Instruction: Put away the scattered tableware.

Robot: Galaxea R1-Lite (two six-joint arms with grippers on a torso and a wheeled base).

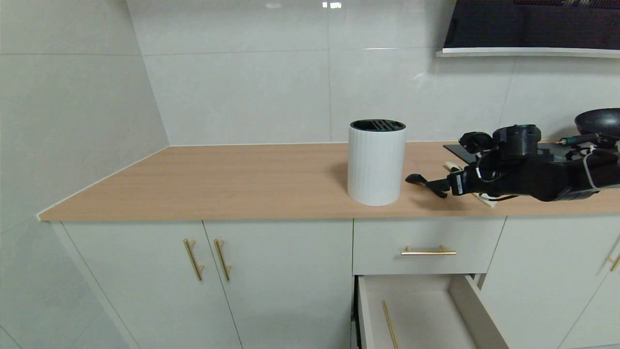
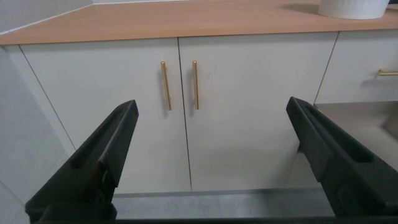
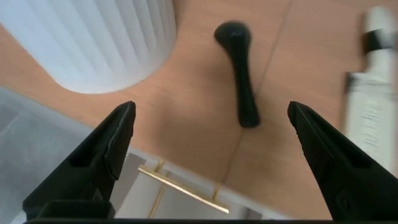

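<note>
A black utensil (image 3: 239, 68) with a rounded end lies on the wooden counter (image 1: 242, 179), just right of a white ribbed holder (image 1: 377, 162) with a black slotted top. My right gripper (image 1: 438, 188) hovers over the utensil's (image 1: 415, 179) thin end, open (image 3: 211, 107), with the utensil between and beyond its fingers, untouched. A white-handled piece of tableware (image 3: 373, 93) lies on the counter beside it, partly under the arm (image 1: 486, 199). My left gripper (image 2: 212, 104) stands open and empty low in front of the cabinet doors (image 2: 249, 106).
A drawer (image 1: 411, 310) below the counter stands pulled out, under a closed drawer with a gold handle (image 1: 428, 251). A black pan (image 1: 598, 121) sits on the hob at the far right. The counter left of the holder (image 3: 99, 37) is bare wood.
</note>
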